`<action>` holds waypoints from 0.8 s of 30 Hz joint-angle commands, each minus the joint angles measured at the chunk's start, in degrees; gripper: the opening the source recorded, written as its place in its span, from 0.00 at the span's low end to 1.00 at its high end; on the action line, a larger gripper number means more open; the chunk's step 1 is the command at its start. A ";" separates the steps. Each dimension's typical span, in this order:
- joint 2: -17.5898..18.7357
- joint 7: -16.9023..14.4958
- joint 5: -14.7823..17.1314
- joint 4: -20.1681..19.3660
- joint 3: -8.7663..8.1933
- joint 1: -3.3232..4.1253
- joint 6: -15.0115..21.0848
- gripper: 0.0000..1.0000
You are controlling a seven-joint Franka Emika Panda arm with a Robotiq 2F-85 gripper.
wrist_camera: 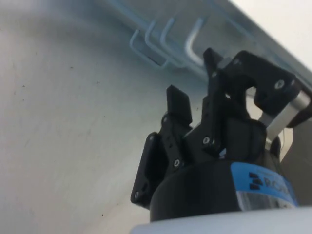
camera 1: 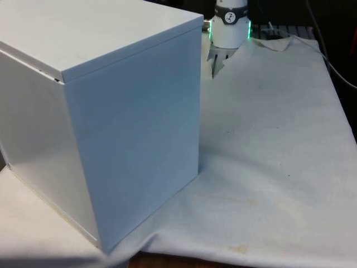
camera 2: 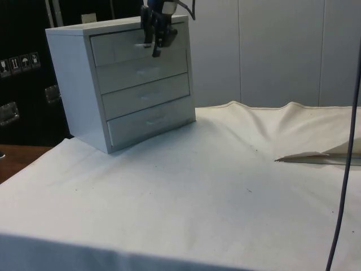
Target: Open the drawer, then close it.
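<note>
— Where is the chest of drawers [camera 2: 127, 84]?

— It stands on the white-clothed surface [camera 2: 225, 186], near the corner by the dark cabinets. Four drawers are stacked in its front, all looking pushed in, each with a small handle.

— And your pincer [camera 2: 155, 42]?

— It sits at the chest's top drawer [camera 2: 141, 45], right by that drawer's handle [camera 2: 140, 45]. In the wrist view my fingers [wrist_camera: 178, 105] point at the chest's front, with the handles just beyond them.

— Is it gripping the handle?

— Not yet; the fingers are not closed on it.
</note>
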 commanded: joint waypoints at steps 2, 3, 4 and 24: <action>0.34 0.46 -0.29 -0.46 -0.06 0.00 0.80 0.32; 0.34 0.46 -0.29 -0.46 -0.06 0.00 0.86 0.27; 0.34 0.46 -0.29 -0.46 -0.11 0.00 0.86 0.23; -2.01 -1.66 0.69 1.32 -0.34 -0.11 -2.75 0.00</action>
